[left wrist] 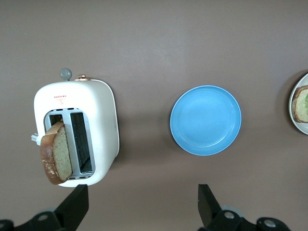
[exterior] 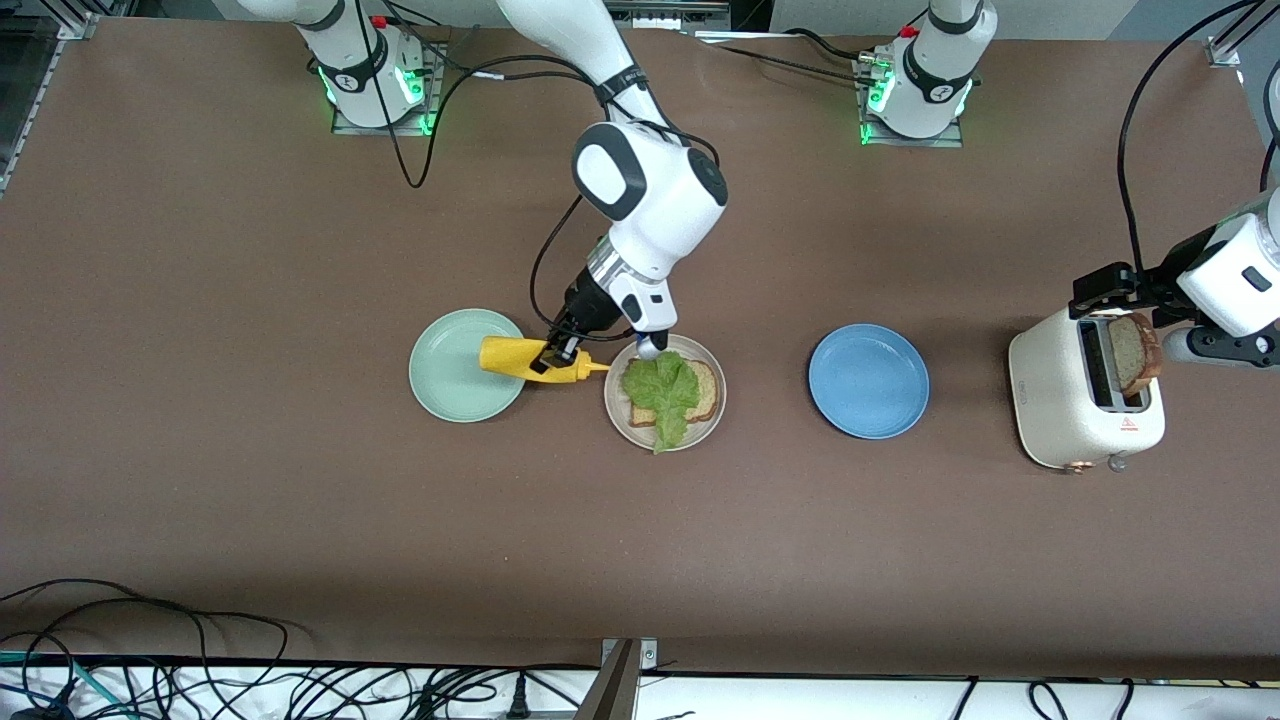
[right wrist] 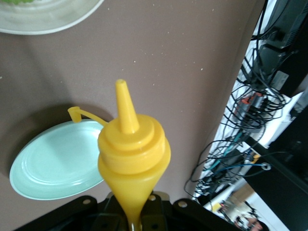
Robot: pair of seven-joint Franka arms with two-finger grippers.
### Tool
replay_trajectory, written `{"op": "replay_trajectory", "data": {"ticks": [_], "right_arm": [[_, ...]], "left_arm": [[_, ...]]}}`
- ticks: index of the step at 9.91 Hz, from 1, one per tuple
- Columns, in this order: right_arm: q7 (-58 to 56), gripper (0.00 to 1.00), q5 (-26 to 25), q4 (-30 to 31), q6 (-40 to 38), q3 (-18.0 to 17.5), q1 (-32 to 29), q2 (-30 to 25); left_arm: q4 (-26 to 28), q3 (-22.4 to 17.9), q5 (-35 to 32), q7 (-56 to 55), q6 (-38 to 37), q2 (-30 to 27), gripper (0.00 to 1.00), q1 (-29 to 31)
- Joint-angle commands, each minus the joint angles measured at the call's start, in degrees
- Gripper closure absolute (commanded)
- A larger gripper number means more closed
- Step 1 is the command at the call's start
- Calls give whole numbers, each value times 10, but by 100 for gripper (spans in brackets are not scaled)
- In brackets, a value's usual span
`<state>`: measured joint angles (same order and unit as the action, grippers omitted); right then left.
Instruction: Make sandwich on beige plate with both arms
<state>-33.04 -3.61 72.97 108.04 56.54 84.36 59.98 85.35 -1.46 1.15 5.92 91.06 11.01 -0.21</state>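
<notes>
The beige plate [exterior: 710, 420] holds a bread slice [exterior: 705, 392] with a ruffled lettuce leaf [exterior: 662, 390] on top. My right gripper [exterior: 553, 355] is shut on a yellow squeeze bottle [exterior: 520, 358], held on its side between the mint-green plate and the beige plate. Its nozzle [exterior: 600, 368] points at the beige plate's rim. In the right wrist view the bottle [right wrist: 132, 149] fills the jaws of the right gripper [right wrist: 137, 216]. A second bread slice [exterior: 1135, 352] [left wrist: 55, 154] stands up out of the toaster. My left gripper [exterior: 1108, 292] [left wrist: 143, 204] hangs open and empty above the table beside the toaster.
A mint-green plate [exterior: 450, 385] [right wrist: 57, 163] lies toward the right arm's end, and a blue plate [exterior: 868, 381] [left wrist: 206, 120] sits between the beige plate [left wrist: 293, 115] and the white toaster [exterior: 1060, 400] [left wrist: 96, 110]. Cables run along the table's near edge.
</notes>
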Motion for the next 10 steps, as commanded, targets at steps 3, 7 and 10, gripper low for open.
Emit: {"op": "replay_trajectory", "data": {"ticks": [3, 7, 10], "right_arm": [[15, 100, -41, -18, -6, -29, 4, 17], [16, 100, -39, -17, -6, -35, 3, 14], [-6, 100, 20, -17, -5, -15, -12, -20]], "left_arm": [[-4, 2, -19, -1, -8, -4, 0, 0], [-4, 2, -19, -1, -8, -3, 0, 0], [-4, 2, -19, -1, -8, -2, 0, 0]]}}
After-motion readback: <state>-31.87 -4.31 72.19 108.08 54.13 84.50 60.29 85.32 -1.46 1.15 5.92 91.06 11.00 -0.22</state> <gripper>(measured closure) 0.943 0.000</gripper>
